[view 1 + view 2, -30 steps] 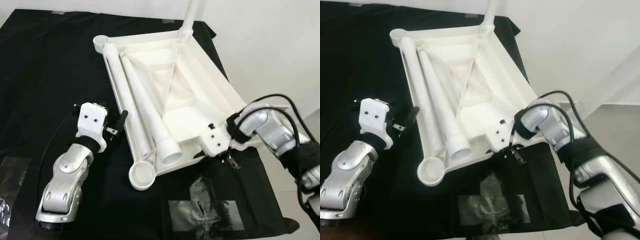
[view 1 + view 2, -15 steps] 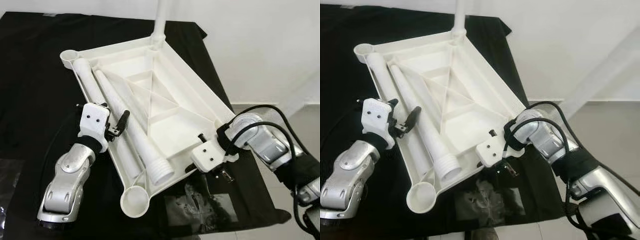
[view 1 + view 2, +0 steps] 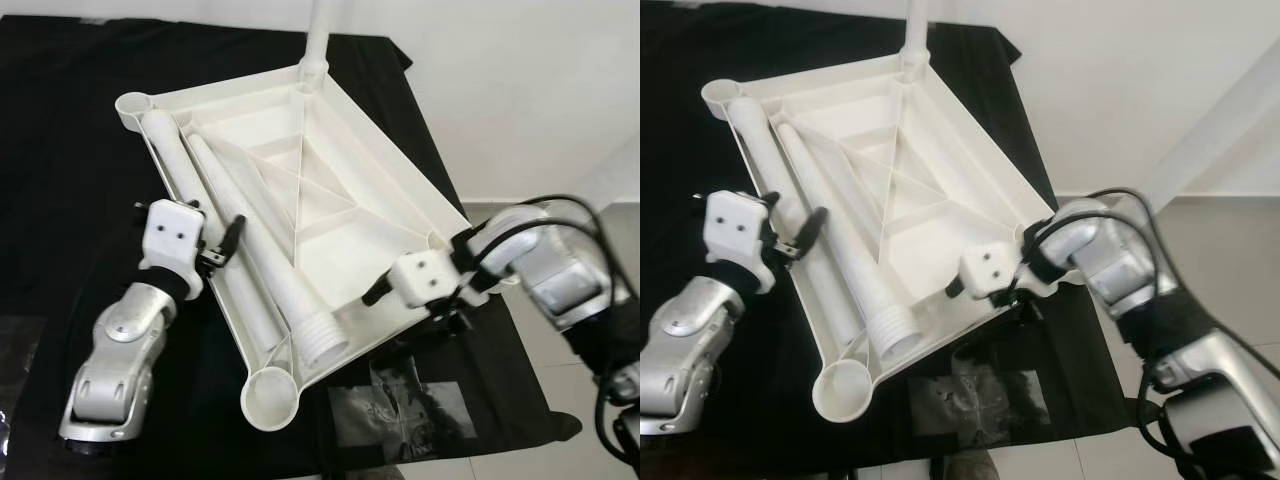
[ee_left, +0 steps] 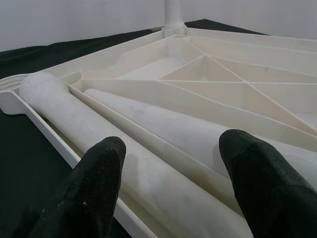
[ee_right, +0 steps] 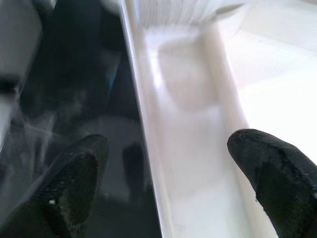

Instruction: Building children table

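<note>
Right hand (image 5: 163,188) straddles tabletop (image 3: 340,200) rim, unclosed.

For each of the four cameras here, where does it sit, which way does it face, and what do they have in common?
Left eye view: on the head, looking down at the upturned white tabletop on black cloth; both silver arms show.
Right eye view: same head, same scene, shifted sideways.
Left wrist view: on the left arm, looking along the left tool, open astride a loose leg.
Right wrist view: on the right arm, looking along the right tool, open astride the tabletop's near edge.
Shared: the tabletop; the screwed-in upright leg appears in both eye views and the left wrist view.
</note>
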`<state>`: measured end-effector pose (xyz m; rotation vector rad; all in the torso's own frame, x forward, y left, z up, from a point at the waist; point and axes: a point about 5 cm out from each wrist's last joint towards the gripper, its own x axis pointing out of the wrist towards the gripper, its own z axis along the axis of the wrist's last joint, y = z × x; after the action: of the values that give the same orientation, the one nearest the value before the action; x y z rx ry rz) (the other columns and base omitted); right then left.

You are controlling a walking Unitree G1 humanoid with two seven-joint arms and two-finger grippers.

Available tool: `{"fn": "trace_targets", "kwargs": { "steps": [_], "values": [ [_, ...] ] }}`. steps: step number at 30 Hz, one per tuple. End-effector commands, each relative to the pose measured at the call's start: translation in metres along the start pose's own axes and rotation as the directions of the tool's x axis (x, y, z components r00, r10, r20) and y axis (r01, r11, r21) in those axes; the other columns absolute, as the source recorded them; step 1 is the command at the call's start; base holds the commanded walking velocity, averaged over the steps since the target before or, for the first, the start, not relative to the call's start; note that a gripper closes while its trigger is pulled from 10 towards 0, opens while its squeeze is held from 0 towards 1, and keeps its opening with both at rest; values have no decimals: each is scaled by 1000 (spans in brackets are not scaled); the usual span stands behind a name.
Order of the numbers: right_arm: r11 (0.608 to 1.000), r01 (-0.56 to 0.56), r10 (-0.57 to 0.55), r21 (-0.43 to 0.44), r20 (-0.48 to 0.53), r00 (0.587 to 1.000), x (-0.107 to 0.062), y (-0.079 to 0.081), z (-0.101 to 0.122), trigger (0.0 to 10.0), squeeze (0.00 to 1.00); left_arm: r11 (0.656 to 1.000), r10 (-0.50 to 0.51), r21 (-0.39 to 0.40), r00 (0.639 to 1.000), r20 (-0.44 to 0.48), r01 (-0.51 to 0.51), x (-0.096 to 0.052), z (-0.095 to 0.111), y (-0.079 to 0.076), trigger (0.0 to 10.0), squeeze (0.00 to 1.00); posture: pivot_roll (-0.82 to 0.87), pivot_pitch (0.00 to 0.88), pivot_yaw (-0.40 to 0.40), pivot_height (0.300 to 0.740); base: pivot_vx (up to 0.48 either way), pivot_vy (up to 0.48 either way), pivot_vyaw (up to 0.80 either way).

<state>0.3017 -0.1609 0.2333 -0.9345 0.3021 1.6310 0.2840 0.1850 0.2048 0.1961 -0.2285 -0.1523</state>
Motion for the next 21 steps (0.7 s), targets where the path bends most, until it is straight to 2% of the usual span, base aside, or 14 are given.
{"fn": "trace_targets", "kwargs": {
  "steps": [1, 2, 6, 7, 8, 9, 10, 11, 12, 14, 15, 17, 19, 21],
  "values": [
    [998, 69, -69, 2, 90, 994, -11, -2, 11, 10000, 1000, 1000, -2, 2, 1000, 5, 2, -3, 2, 5, 10000, 0, 23, 238, -134, 740, 0, 0, 0],
    [998, 69, -69, 2, 90, 994, -11, -2, 11, 10000, 1000, 1000, -2, 2, 1000, 5, 2, -3, 2, 5, 10000, 0, 23, 238, -134, 740, 0, 0, 0],
    [971, 229, -240, 71, 270, 933, -18, -4, 25, 10000, 1000, 999, 37, -18, 999, 17, -37, -8, 6, 18, 10000, 0, 25, 232, -129, 740, 0, 0, 0],
    [961, 258, -275, 95, 295, 915, -20, -5, 25, 10000, 722, 999, 41, -23, 999, 18, -41, -9, 6, 20, 10000, 0, 24, 227, -121, 740, 0, 0, 0],
    [955, 272, -295, 115, 311, 904, -22, -4, 26, 10000, 722, 999, 42, -27, 999, 18, -42, -9, 6, 20, 10000, 0, 24, 227, -121, 740, 0, 0, 0],
    [952, 279, -306, 127, 320, 896, -23, -4, 26, 10000, 0, 999, 43, -28, 999, 18, -42, -9, 6, 21, 10000, 0, 24, 227, -121, 740, 0, 0, 0],
    [936, 315, -350, 155, 346, 870, -25, -4, 27, 10000, 0, 999, 42, -32, 999, 13, -41, -10, 6, 21, 10000, 0, 21, 222, -117, 740, 0, 0, 0],
    [936, 315, -350, 155, 346, 870, -25, -4, 27, 10000, 0, 999, 42, -32, 999, 13, -41, -10, 6, 21, 10000, 0, 21, 222, -117, 740, 0, 0, 0],
    [907, 365, -420, 210, 389, 820, -30, -4, 28, 10000, 0, 998, 41, -38, 999, 2, -41, -11, 5, 23, 10000, 0, 17, 219, -112, 740, 0, 0, 0],
    [876, 411, -482, 253, 418, 770, -32, -4, 29, 10000, 0, 998, 41, -41, 999, -3, -42, -12, 4, 24, 10000, 0, 14, 215, -111, 740, 0, 0, 0],
    [876, 411, -482, 253, 418, 770, -32, -4, 29, 10000, 0, 998, 41, -41, 999, -3, -42, -12, 4, 24, 10000, 0, 14, 215, -111, 740, 0, 0, 0],
    [810, 495, -587, 315, 416, 695, -29, -9, 27, 10000, 0, 998, 36, -53, 999, 8, -35, -13, 6, 25, 10000, 0, 8, 208, -105, 740, 0, 0, 0],
    [810, 495, -587, 315, 416, 695, -29, -9, 27, 10000, 0, 998, 36, -53, 999, 8, -35, -13, 6, 25, 10000, 0, 8, 208, -105, 740, 0, 0, 0],
    [714, 572, -700, 403, 389, 600, -19, -18, 25, 10000, 0, 997, 44, -61, 999, -2, -44, -14, 7, 27, 10000, 0, 10, 206, -107, 740, 0, 0, 0]
  ]
}}
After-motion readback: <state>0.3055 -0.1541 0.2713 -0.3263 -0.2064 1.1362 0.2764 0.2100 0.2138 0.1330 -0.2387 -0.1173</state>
